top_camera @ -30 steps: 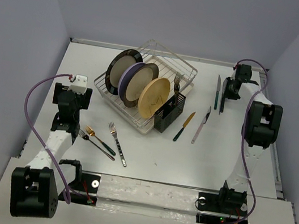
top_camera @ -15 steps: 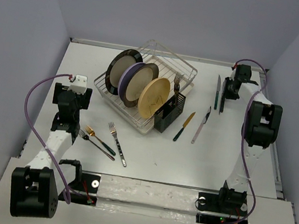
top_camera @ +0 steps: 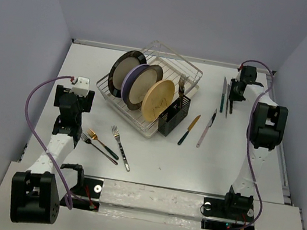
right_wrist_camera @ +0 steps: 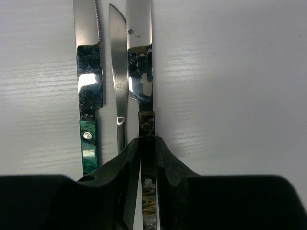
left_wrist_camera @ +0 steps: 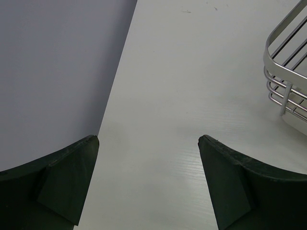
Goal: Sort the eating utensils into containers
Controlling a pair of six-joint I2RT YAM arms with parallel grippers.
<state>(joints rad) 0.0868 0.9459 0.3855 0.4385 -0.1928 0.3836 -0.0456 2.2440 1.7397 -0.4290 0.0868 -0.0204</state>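
Progress: early. Count two silver forks (top_camera: 181, 84) as sorted, standing tines-up in the small black slotted plastic cutlery holder (top_camera: 173, 118) at frame centre of the overhead view, at the lower-right corner of the silver wire dish rack (top_camera: 192, 69).

Treat everything else as outstanding:
- a cluster of three forks (top_camera: 104, 146) flat on the white table (top_camera: 150, 167) at lower left
- a gold-bladed knife with a dark green handle (top_camera: 188, 130) and a silver-bladed knife (top_camera: 206, 128) with a pale pink handle, just right of the holder
- three more knives at upper right

Right gripper (right_wrist_camera: 147, 143): clenched on the handle of the dark-handled steel knife (right_wrist_camera: 144, 96), rightmost of those three. Knife judged flat on the table, not yet lifted.

Left gripper (left_wrist_camera: 147, 139): released, fingers wide apart, nothing between them, at the left edge of the overhead view near the forks.

Consult the right wrist view for detail unresolved overhead:
- three parallel knives, with a teal-handled serrated knife (right_wrist_camera: 88, 96) at left and an all-silver knife (right_wrist_camera: 118, 81) in the middle, just beside the held one
- finger contact on both sides of the handle

Consult the overhead view for holder, fork cluster and remaining count, all absent from both wrist views. Expect only bare table, wall and one rack corner in the left wrist view.
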